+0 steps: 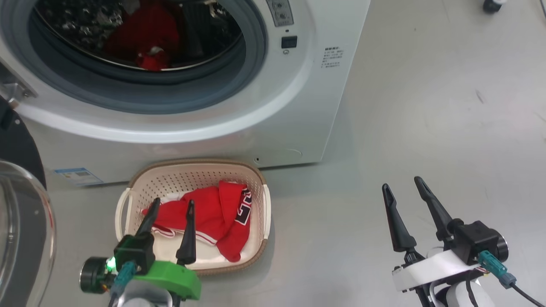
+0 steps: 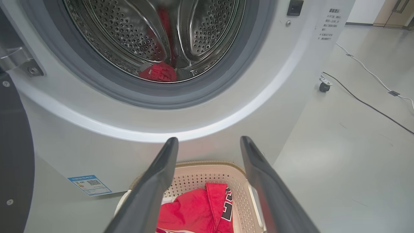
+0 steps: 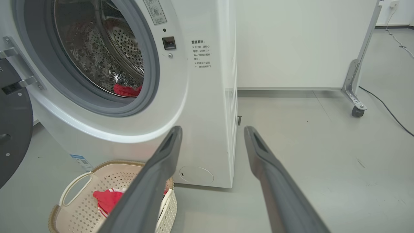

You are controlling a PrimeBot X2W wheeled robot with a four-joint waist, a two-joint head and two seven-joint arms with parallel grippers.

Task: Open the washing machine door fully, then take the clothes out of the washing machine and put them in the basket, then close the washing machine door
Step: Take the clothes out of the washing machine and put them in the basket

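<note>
- Head view: left gripper [image 1: 173, 201] over basket [image 1: 265, 200], right gripper [image 1: 402, 183] beside it, are held spread, empty.
- Cloth [image 1: 145, 34] behind basket, in drum [image 1: 85, 25], could be trapped if door [image 1: 17, 149] is shut early.

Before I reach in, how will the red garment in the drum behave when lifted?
Probably floppy: the red garment lies crumpled at the drum bottom, so it should droop. Likely light, like the jersey slumped in the basket. It may drag on the grey seal.

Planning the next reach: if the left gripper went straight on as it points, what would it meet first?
Likely the washer, its white front just below the opening, passing over the basket.
</note>
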